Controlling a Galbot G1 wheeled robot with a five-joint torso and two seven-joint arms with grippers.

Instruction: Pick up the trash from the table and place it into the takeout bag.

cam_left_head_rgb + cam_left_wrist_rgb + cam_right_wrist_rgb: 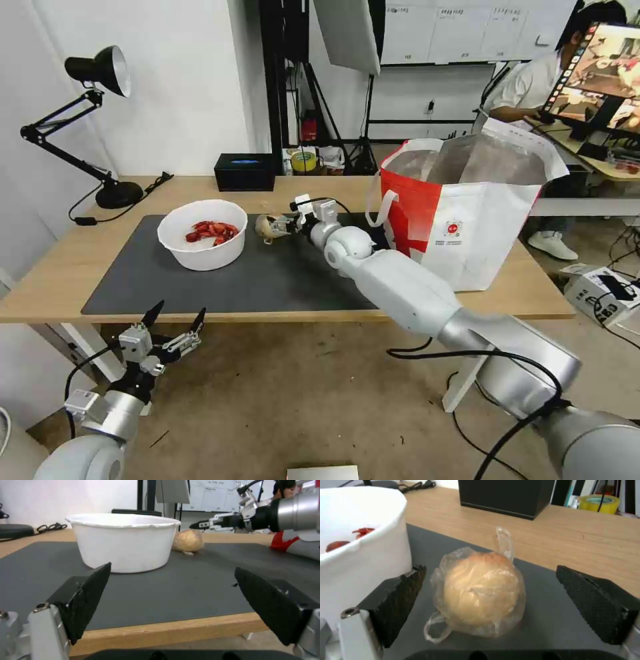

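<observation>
Right tool point(490, 597) open, wrapped bun point(483, 592) between fingers, untouched. Bun light, soft; film slippery; grip gently across middle. Left tool point(177, 321) open, idle.

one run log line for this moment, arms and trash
right gripper: open, straddling wrapped bun on mat | left gripper: open, above table edge | bowl: on mat | bag: open

Takeout bag point(467, 227), small round red logo, its lettering too small to read
</observation>
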